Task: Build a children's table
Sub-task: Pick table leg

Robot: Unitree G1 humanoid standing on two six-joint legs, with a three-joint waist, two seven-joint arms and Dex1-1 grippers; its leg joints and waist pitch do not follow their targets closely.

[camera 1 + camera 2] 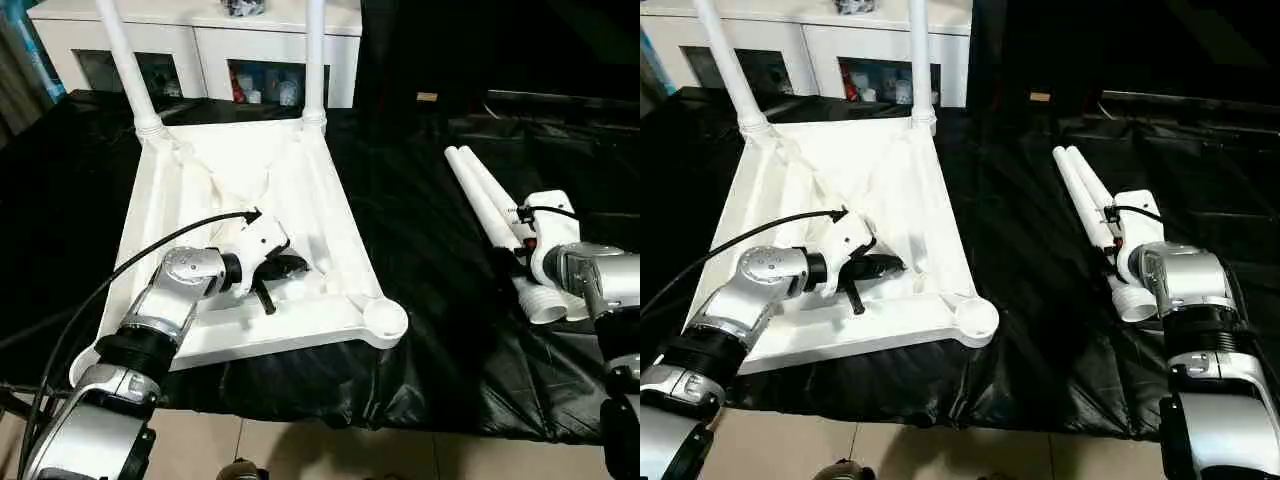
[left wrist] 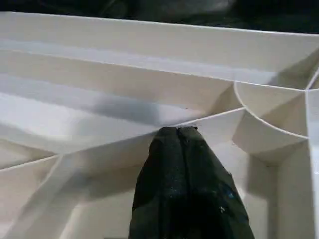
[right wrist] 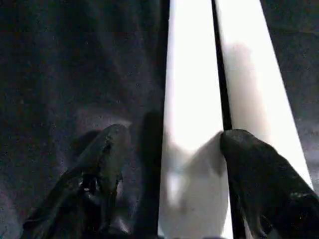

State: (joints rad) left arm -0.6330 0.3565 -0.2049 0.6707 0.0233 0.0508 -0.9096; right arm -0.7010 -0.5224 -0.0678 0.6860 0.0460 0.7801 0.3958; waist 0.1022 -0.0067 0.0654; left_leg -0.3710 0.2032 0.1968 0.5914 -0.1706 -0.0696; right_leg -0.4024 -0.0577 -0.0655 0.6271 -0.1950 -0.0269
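White plastic tabletop (image 1: 300,190) lying upside down on a black-draped counter (image 1: 430,330), ribbed underside facing up. Standing upright in the tabletop's two far corner sockets: two white legs (image 1: 128,60). Showing empty at the tabletop's near right corner: a round socket (image 1: 385,320). Resting over the ribs inside the tabletop: left tool (image 1: 285,268), black fingers pressed together, tips at a rib. Lying side by side on the cloth, well to the right of the tabletop: two loose legs (image 1: 485,205). Hovering at their near ends: right tool (image 3: 164,164), fingers spread, straddling one tube, not clamping it. Standing beyond the tabletop: a white cabinet (image 1: 200,35).
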